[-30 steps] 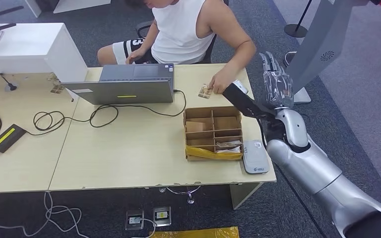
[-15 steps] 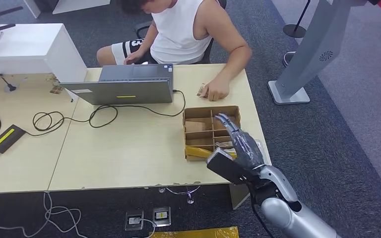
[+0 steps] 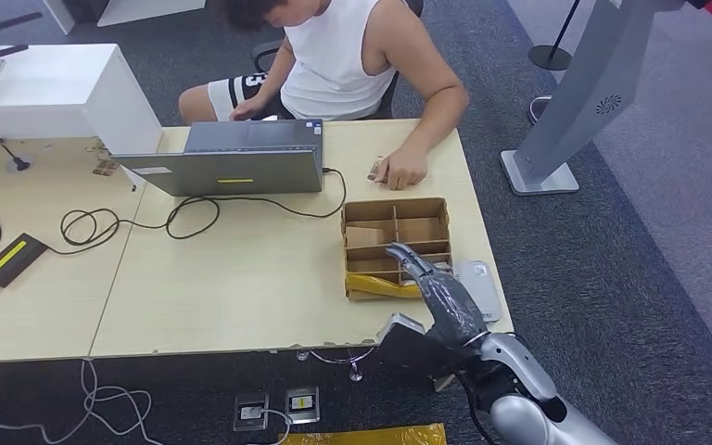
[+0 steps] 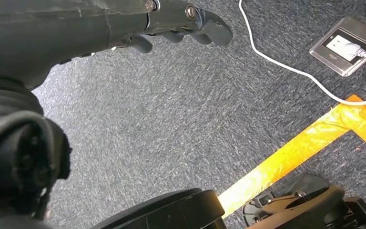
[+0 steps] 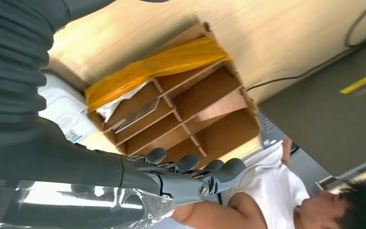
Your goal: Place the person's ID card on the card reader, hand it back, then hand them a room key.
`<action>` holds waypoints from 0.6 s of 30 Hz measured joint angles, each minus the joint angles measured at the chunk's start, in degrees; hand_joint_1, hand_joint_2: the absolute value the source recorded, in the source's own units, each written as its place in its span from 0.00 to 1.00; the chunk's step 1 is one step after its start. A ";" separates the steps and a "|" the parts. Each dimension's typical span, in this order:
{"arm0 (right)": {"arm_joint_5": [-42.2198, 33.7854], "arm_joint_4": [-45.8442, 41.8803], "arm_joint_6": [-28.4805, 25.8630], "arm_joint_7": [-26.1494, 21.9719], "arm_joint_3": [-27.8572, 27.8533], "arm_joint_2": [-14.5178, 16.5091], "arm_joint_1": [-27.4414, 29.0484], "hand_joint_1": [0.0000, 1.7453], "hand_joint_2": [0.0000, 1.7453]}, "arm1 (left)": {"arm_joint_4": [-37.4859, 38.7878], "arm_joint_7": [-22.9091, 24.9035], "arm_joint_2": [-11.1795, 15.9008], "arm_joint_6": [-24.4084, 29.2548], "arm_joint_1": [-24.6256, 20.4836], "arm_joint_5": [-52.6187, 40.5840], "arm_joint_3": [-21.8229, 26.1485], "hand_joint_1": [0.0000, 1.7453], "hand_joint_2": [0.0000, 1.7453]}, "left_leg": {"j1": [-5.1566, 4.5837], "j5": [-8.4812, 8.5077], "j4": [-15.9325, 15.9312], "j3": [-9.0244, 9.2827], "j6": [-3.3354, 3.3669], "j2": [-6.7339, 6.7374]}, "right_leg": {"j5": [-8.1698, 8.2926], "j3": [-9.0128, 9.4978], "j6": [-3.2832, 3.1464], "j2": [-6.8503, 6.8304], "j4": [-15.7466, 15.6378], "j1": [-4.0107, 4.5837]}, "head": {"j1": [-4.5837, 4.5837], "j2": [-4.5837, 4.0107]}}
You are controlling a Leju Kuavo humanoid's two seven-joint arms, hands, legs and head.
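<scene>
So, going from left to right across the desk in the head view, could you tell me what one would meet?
Black power adapter → coiled black cable → grey laptop → compartmented cardboard box → white card reader.

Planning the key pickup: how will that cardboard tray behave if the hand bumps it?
The tray is thin cardboard with little in it, so it is probably light and would slide on the smooth desk. Its thin dividers may bend. The right hand is above its near edge.
</scene>
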 joint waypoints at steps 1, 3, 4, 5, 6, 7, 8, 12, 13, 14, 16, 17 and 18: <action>1.63 0.25 0.56 0.96 0.02 0.02 -0.01 0.00 1.00 | 0.00 0.00 -0.02 0.03 -0.02 0.00 0.03 0.00 0.00 | 0.00 0.00 0.00 0.00 0.00 0.00 | 0.00 0.00 0.00 0.00 0.00 0.00 | 0.01 0.00; 4.63 1.00 1.34 2.94 0.09 0.07 -0.05 0.00 1.00 | 0.00 0.02 -0.07 0.06 -0.03 0.00 0.13 0.00 0.00 | 0.00 0.00 0.00 -0.01 0.00 0.00 | 0.00 0.00 0.00 -0.01 0.00 0.00 | 0.01 0.00; 5.98 1.48 1.48 3.85 0.14 0.12 -0.07 0.00 1.00 | 0.00 0.05 -0.10 0.07 -0.03 0.00 0.25 0.00 0.00 | 0.00 0.00 0.00 -0.02 0.00 -0.01 | 0.00 0.01 0.00 -0.02 0.00 0.00 | 0.01 0.00; 7.36 1.92 1.46 4.77 0.17 0.16 -0.09 0.00 1.00 | 0.00 0.10 -0.13 0.07 -0.03 0.00 0.37 0.00 0.00 | 0.00 0.00 0.00 -0.02 0.00 -0.01 | 0.00 0.01 0.00 -0.02 0.00 0.00 | 0.01 0.00; 8.89 2.32 1.36 5.70 0.19 0.21 -0.11 0.00 1.00 | 0.00 0.16 -0.14 0.07 -0.03 -0.01 0.47 0.00 0.00 | 0.00 0.00 0.00 -0.02 0.00 -0.01 | 0.00 0.01 0.00 -0.02 0.00 0.00 | 0.01 0.00; 10.50 2.66 1.22 6.63 0.18 0.24 -0.11 0.00 1.00 | 0.00 0.23 -0.15 0.07 -0.03 -0.04 0.54 0.00 0.00 | 0.00 0.00 0.00 -0.01 0.00 -0.01 | 0.00 0.01 0.00 -0.02 0.00 0.00 | 0.01 0.00; 12.07 2.96 1.04 7.49 0.17 0.23 -0.12 0.00 1.00 | 0.00 0.30 -0.16 0.06 -0.03 -0.10 0.55 0.00 0.00 | 0.00 0.00 0.00 -0.01 0.00 -0.01 | 0.00 0.01 0.00 -0.02 0.00 0.00 | 0.01 0.00; 16.90 3.96 0.82 9.73 0.10 0.23 -0.23 0.00 1.00 | 0.00 0.68 -0.28 -0.17 -0.05 -0.86 0.56 0.00 0.00 | 0.00 0.00 0.00 -0.01 0.00 -0.01 | 0.00 0.01 0.00 -0.01 0.00 0.00 | -0.01 0.00; 17.69 4.17 1.05 10.05 0.09 0.23 -0.36 0.00 1.00 | 0.00 0.81 -0.31 -0.32 -0.09 -1.11 0.55 0.00 0.00 | 0.00 0.00 0.00 -0.01 0.00 -0.01 | 0.00 0.00 0.00 -0.01 0.00 0.00 | -0.01 0.00; 18.25 4.39 1.35 10.26 0.08 0.23 -0.54 0.00 1.00 | 0.00 0.95 -0.32 -0.48 -0.14 -1.33 0.55 0.00 0.00 | 0.00 0.00 0.00 -0.01 0.00 -0.01 | 0.00 0.00 0.00 -0.01 0.00 0.00 | -0.01 0.00; 18.79 4.81 1.81 10.47 0.08 0.23 -0.92 0.00 1.00 | 0.00 1.13 -0.32 -0.66 -0.24 -1.63 0.55 0.00 0.00 | 0.00 0.00 0.00 -0.01 0.00 -0.01 | 0.00 0.00 0.00 -0.01 0.00 0.00 | 0.00 0.00; 18.91 5.01 1.94 10.49 0.08 0.23 -1.07 0.00 1.00 | 0.00 1.17 -0.32 -0.72 -0.28 -1.73 0.55 0.00 0.00 | 0.00 0.00 0.00 -0.01 0.00 -0.01 | 0.00 0.00 0.00 -0.01 0.00 0.00 | 0.00 0.00; 18.99 5.17 2.01 10.50 0.08 0.23 -1.19 0.00 1.00 | 0.00 1.17 -0.32 -0.77 -0.30 -1.80 0.55 0.00 0.00 | 0.00 0.00 0.00 -0.01 0.00 -0.01 | 0.00 0.00 0.00 -0.01 0.00 0.00 | 0.00 0.00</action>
